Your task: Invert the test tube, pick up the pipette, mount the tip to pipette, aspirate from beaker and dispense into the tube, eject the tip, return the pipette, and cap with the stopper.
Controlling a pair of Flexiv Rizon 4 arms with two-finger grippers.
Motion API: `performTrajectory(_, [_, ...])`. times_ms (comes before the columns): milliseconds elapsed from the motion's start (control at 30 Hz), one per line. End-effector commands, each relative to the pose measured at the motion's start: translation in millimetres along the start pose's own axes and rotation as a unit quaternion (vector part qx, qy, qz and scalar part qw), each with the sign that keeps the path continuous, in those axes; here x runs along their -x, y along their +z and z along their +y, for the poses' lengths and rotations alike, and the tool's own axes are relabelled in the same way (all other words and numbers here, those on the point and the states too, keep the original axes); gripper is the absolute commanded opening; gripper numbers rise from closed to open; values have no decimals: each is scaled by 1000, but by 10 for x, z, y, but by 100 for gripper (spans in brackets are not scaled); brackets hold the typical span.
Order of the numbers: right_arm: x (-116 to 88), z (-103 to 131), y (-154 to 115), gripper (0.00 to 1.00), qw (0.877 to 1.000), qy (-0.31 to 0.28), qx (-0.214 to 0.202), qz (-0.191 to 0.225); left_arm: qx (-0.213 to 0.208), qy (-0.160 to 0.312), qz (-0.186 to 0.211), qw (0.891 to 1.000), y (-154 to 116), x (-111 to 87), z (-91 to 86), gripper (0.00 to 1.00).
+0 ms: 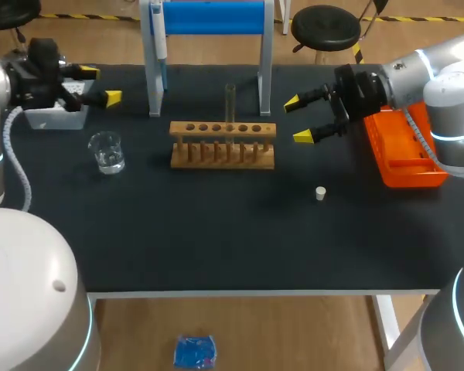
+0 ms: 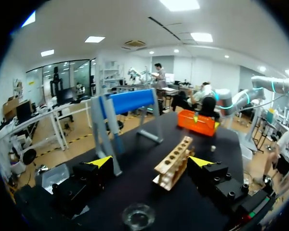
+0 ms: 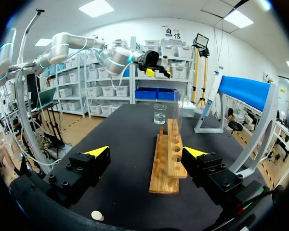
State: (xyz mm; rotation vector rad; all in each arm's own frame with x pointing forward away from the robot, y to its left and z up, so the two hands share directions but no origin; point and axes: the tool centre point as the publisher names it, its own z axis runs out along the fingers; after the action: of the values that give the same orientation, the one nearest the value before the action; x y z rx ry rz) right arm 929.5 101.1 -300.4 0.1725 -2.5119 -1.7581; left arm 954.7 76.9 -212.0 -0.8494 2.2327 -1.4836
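A clear test tube [image 1: 230,103] stands upright in a hole of the wooden rack [image 1: 223,144] at mid-table. The glass beaker [image 1: 107,152] with a little liquid sits left of the rack. A small white stopper [image 1: 321,193] lies right of and nearer than the rack. The pipette [image 1: 159,35] hangs on the blue stand [image 1: 209,19] at the back. My left gripper [image 1: 100,85] hovers open at the far left, with the beaker [image 2: 138,215] under it and the rack [image 2: 174,162] ahead. My right gripper [image 1: 297,120] is open just right of the rack [image 3: 166,156], holding nothing.
An orange open bin [image 1: 406,147] lies at the right edge under my right arm. A white tray [image 1: 54,116] sits at the back left beneath my left gripper. The stand's legs [image 1: 153,85] rise behind the rack.
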Motion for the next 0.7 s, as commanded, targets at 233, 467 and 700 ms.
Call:
performTrajectory(233, [1,-1,-7,100,1000,0,-1,1,20,-56,-119,991,-194,477,270,100])
performTrajectory(467, [1,-1,-7,100,1000,0,-1,1,50,-96,-198,974,-265,807,469,100])
performTrajectory(700, [1,-1,-7,100,1000,0,-1,1,80,-115,-264,954,-314,1040,626,100])
